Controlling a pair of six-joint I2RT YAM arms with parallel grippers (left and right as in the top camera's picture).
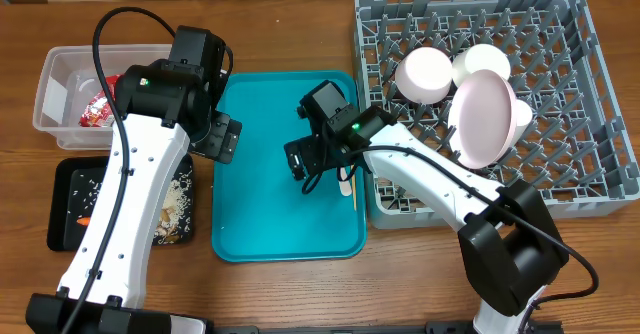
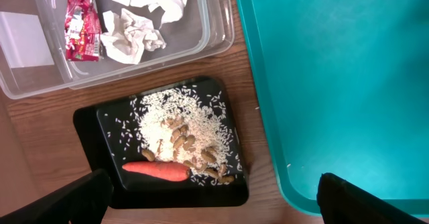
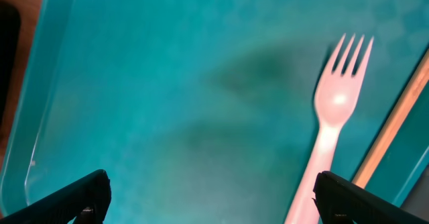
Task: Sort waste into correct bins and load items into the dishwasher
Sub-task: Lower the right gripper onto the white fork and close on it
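Note:
The grey dish rack (image 1: 590, 104) holds a white plate (image 1: 483, 117) on edge and two white bowls (image 1: 427, 74). A white fork (image 3: 335, 130) and a thin wooden stick (image 3: 392, 127) lie on the teal tray (image 3: 167, 83), just right of my open, empty right gripper (image 3: 214, 197). The clear tub (image 2: 214, 23) holds the red wrapper (image 2: 80, 23) and crumpled napkins (image 2: 137, 29). The black tray (image 2: 90, 127) holds the carrot (image 2: 155, 171) and rice and nut scraps (image 2: 184, 130). My left gripper (image 2: 214, 204) is open and empty above the wood between the black tray and the teal tray.
In the overhead view the teal tray (image 1: 250, 204) lies in the middle, between the black tray (image 1: 65, 189) and the dish rack. The fork (image 1: 343, 181) and stick (image 1: 352, 194) lie near its right rim. The right arm reaches over the tray.

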